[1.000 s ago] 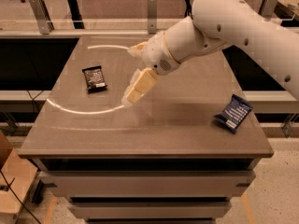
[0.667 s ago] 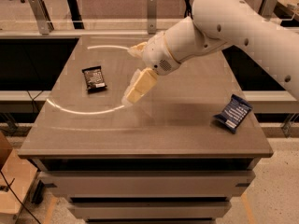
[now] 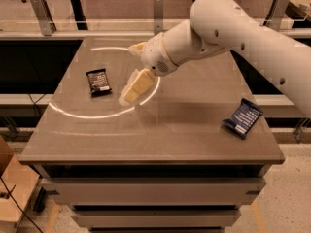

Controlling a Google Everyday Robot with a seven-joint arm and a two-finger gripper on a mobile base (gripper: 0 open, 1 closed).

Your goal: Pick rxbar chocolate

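The rxbar chocolate (image 3: pixel 98 81) is a small black-wrapped bar with white text, lying flat on the left part of the grey table (image 3: pixel 155 130). My gripper (image 3: pixel 127 74) hangs above the table just right of the bar, not touching it. It is open and empty: one cream finger (image 3: pixel 135 86) points down-left toward me, and the other shows behind it near the far side (image 3: pixel 136 47). The white arm (image 3: pixel 228 28) reaches in from the upper right.
A blue-wrapped bar with white print (image 3: pixel 243 118) lies near the table's right edge. A bright curved light reflection (image 3: pixel 87 114) runs across the left of the tabletop. Rails and metal posts (image 3: pixel 158 8) stand behind the table. A cardboard box (image 3: pixel 12 188) sits on the floor at the left.
The gripper has shifted slightly left, toward the black bar. Both bars lie where they were.
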